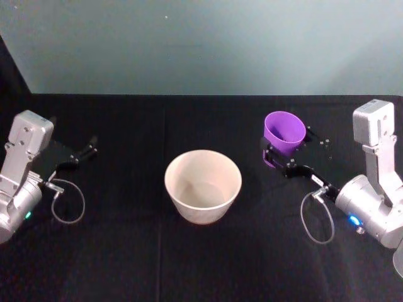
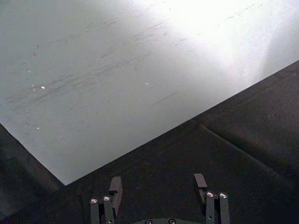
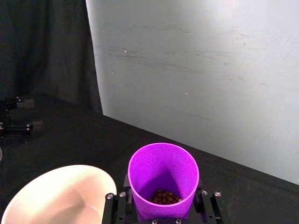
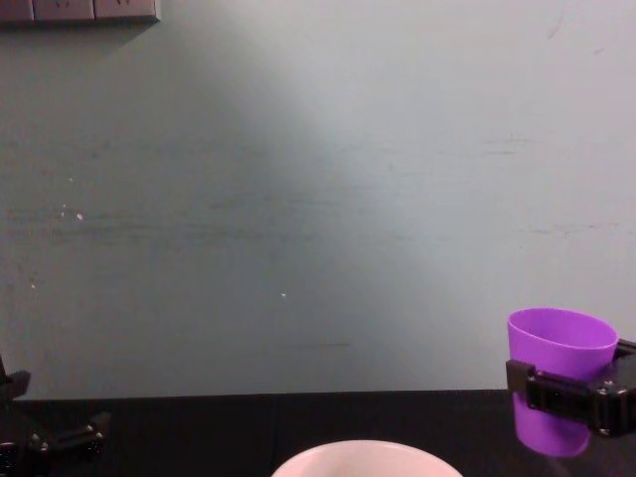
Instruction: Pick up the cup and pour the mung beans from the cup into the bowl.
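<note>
- Cup (image 1: 284,131) sits in my right gripper (image 1: 293,148), which is clamped on its lower sides, one finger each side. It is to the right of the bowl (image 1: 203,204) and apart from it.
- Cup is mouth up with a slight lean. From the chest view it looks lifted off the black table (image 1: 126,251), but I can't confirm the gap under its base.
- Step in hand, as I read it: the pick is done, the carry toward the bowl has not begun, and the pour is not yet started.
- Next move needs the cup taken left until its lip is over the bowl's opening, then a wrist roll that tips the mouth down toward the middle. I'd go slowly, because the beans are loose and will run out all at once.
- Risk: tipping short of the rim would drop beans on the cloth.
- Cup contents: a small heap of dark round beans (image 3: 164,197) at the bottom, far below the lip.
- Bowl contents: nothing I can see, just a pale, bare inside. The bowl is upright and wide, so it's an easy target.
- Left gripper (image 1: 82,153) is parked at the far left of the table, fingers spread and holding nothing.
</note>
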